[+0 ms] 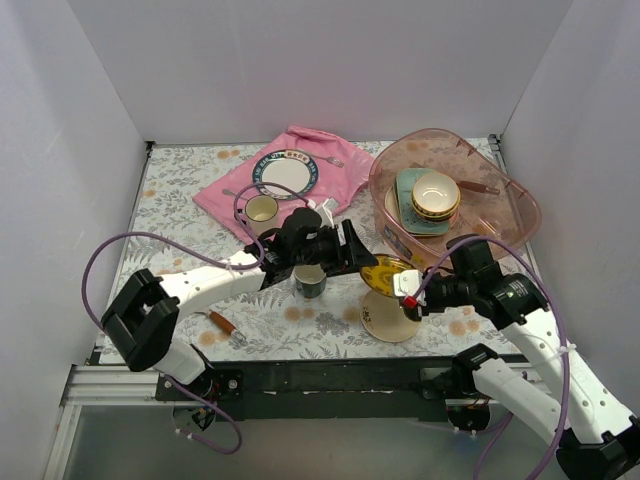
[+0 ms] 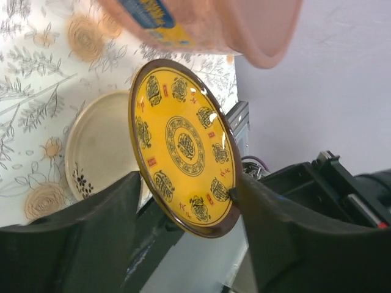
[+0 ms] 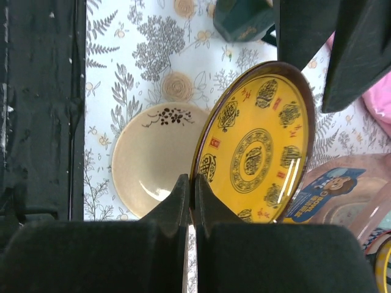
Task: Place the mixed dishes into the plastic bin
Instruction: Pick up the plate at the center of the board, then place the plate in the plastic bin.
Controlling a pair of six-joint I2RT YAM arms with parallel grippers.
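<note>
Right tool (image 3: 191, 183) pinches the yellow plate (image 3: 253, 149) at its rim; open left tool (image 2: 186, 186) straddles it.

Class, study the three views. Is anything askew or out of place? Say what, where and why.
The yellow plate is tilted on edge in mid-air near the cream bowl. The right pincer pinches its rim, and it is outside the plastic bin. Nothing looks spilled or broken.

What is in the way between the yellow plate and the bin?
Nothing visible. The plate, pinched at its rim by the right gripper, is tilted right beside the bin. It only has to clear the bin's own near wall. A tray and bowl already lie inside.
</note>
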